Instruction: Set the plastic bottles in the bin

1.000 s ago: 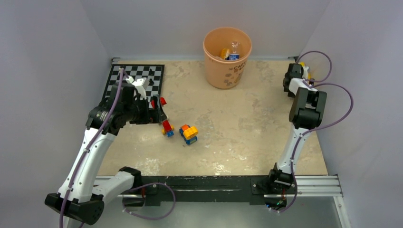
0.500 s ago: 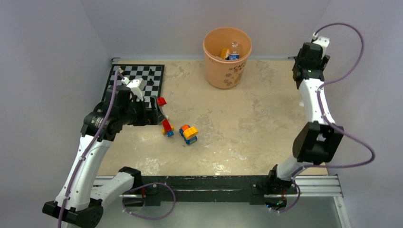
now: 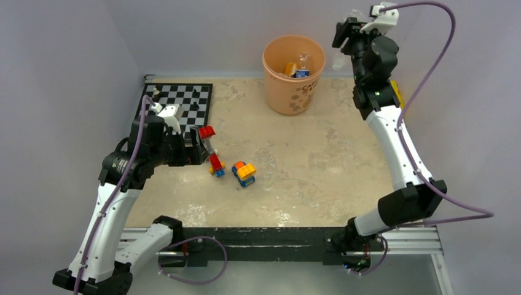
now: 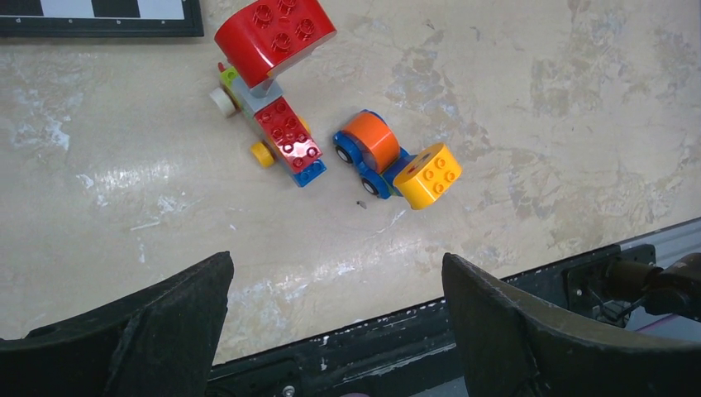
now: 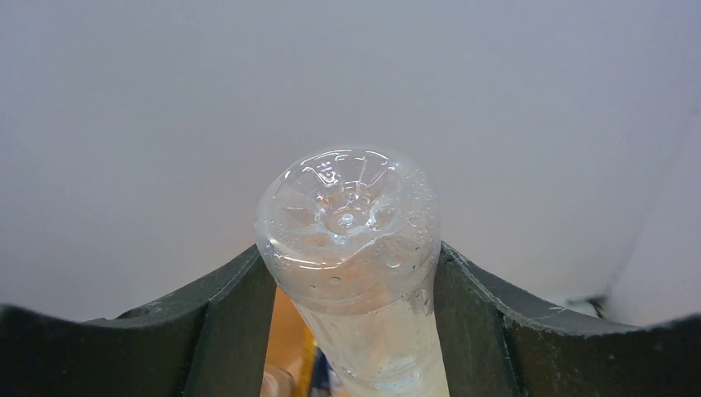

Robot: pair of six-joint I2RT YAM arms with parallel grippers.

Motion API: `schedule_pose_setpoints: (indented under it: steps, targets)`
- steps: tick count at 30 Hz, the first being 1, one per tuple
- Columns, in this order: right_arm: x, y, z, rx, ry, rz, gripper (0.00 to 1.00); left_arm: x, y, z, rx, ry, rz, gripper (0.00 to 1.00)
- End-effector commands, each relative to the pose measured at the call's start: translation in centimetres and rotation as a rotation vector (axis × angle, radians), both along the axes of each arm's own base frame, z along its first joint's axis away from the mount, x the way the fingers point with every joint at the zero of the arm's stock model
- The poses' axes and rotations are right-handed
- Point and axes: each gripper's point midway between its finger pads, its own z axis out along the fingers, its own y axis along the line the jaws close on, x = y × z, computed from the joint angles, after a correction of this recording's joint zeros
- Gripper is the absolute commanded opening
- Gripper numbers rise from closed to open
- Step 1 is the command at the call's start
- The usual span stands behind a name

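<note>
The peach-orange bin [image 3: 292,92] stands at the back middle of the table, with bottles [image 3: 297,67] lying inside it. My right gripper [image 3: 342,38] is raised high, just right of the bin's rim, and is shut on a clear plastic bottle [image 3: 338,60]. In the right wrist view the bottle [image 5: 350,223] sits pinched between the two fingers of the gripper [image 5: 351,252], its base toward the camera, with a patch of the orange bin [image 5: 289,347] below it. My left gripper [image 3: 203,145] is open and empty over the left of the table, and the left wrist view also shows it [image 4: 335,269].
A chessboard [image 3: 175,101] with a few pieces lies at the back left. Two toy brick vehicles [image 3: 212,158] [image 3: 244,173] sit near the table's middle, also in the left wrist view [image 4: 273,124] [image 4: 397,161]. A yellow object [image 3: 397,92] lies at the right edge.
My right arm has risen from the back right corner and swung left toward the bin with the clear bottle. My left arm has drifted slightly left.
</note>
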Motion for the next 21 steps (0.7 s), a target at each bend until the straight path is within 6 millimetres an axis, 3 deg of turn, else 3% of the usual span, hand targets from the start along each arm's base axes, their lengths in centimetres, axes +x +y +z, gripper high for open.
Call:
schedule_pose_setpoints:
  steps: [1, 2, 5, 8, 12, 16, 21]
  targets:
    - [0.0, 4.9, 7.4, 0.034, -0.233, 0.127, 0.49, -0.1, 0.3, 1.3, -0.001, -0.039, 0.013, 1.00]
    - [0.2, 5.7, 8.4, 0.036, -0.255, 0.140, 0.49, -0.1, 0.3, 1.3, -0.001, -0.042, 0.014, 1.00]
    - [1.8, 8.1, 8.7, 0.046, -0.271, 0.181, 0.50, -0.2, 0.4, 1.1, 0.002, -0.037, 0.021, 1.00]
    - [4.5, 10.5, 6.8, 0.063, -0.245, 0.223, 0.54, -0.2, 0.5, 0.9, 0.002, -0.032, 0.024, 1.00]
    - [7.9, 13.2, 3.0, 0.057, -0.134, 0.252, 0.90, -0.4, 0.6, 0.9, 0.006, -0.032, 0.028, 1.00]
    - [8.8, 13.4, 1.4, 0.064, -0.085, 0.228, 0.95, -0.4, 0.7, 0.7, 0.012, -0.028, 0.034, 1.00]
    - [7.3, 11.9, 2.5, 0.033, -0.103, 0.180, 0.97, -0.3, 0.6, 0.6, 0.009, -0.023, 0.027, 1.00]
